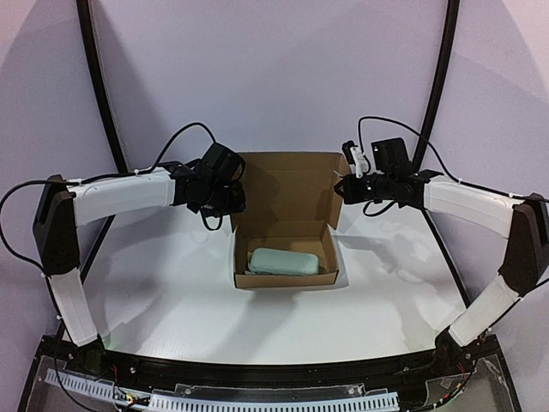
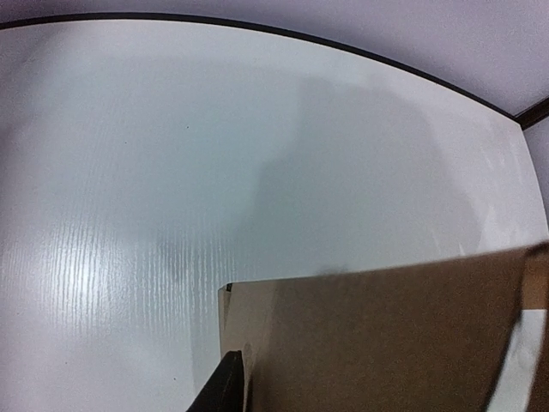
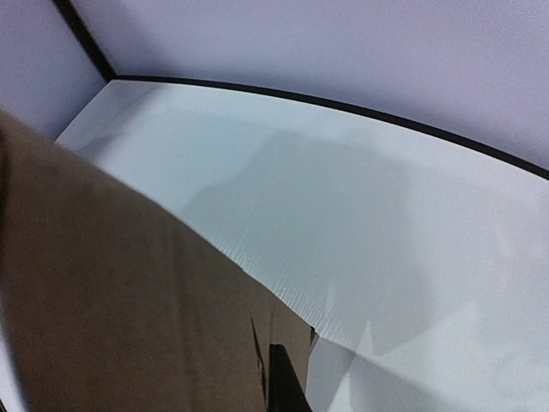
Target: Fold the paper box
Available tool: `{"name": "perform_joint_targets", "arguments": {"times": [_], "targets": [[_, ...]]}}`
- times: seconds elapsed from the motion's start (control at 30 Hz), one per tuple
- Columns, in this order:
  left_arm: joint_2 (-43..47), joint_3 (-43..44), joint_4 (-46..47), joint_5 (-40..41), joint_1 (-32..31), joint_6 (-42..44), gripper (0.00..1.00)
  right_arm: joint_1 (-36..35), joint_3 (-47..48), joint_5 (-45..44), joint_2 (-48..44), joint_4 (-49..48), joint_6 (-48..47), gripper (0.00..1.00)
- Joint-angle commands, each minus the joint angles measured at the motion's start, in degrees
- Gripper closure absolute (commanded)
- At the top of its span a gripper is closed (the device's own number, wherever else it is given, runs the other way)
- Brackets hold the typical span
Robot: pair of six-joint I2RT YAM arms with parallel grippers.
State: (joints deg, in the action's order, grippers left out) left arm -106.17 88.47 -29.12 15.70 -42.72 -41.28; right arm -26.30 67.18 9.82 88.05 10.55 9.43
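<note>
Brown cardboard of the paper box (image 2: 386, 343) fills the near part of each wrist view, with a flap edge close beside a dark fingertip (image 2: 225, 384). The box stands between the two claws. Its lid (image 1: 287, 182) is upright, with the left claw (image 1: 230, 199) at its left edge and the right claw (image 1: 341, 187) at its right edge. The shallow tray (image 1: 286, 280) rests on the table (image 1: 171, 283), below both claws and nearer than them. A pale green pouch (image 1: 283, 262) lies inside the tray.

The right claw's fingers are together; I cannot tell whether cardboard is nipped between them. I cannot tell the left claw's state either, as only one finger shows.

The box is probably light, stiff across its panels and willing to bend only along the scored creases. Its matte surface should not slip, but a hard pinch could crush the fluting or tear a tab. The best hold looks to be the lid's side flaps near their creases, one claw per side, so the lid comes down evenly.

It is plain, unprinted brown corrugated board with clean die-cut edges and no dents that I can see.
</note>
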Motion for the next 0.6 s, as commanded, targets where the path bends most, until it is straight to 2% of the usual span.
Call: {"name": "perform_joint_targets", "arguments": {"times": [0.0,0.3,0.57], "targets": [[-0.43,-0.09,-3.21,-0.45,-0.79,-1.29,0.70,-4.14,-0.54,-6.79,-0.81,-0.78,7.31,1.00],[0.70,-4.42,-3.10,-2.04,-0.90,-2.66,0.70,-7.34,-8.18,-12.57,-5.86,-4.64,20.63,1.00],[2.58,-7.54,-2.79,-3.43,-1.45,-1.69,0.70,-8.27,1.78,-15.95,-0.08,6.18,32.72,1.00]]}}
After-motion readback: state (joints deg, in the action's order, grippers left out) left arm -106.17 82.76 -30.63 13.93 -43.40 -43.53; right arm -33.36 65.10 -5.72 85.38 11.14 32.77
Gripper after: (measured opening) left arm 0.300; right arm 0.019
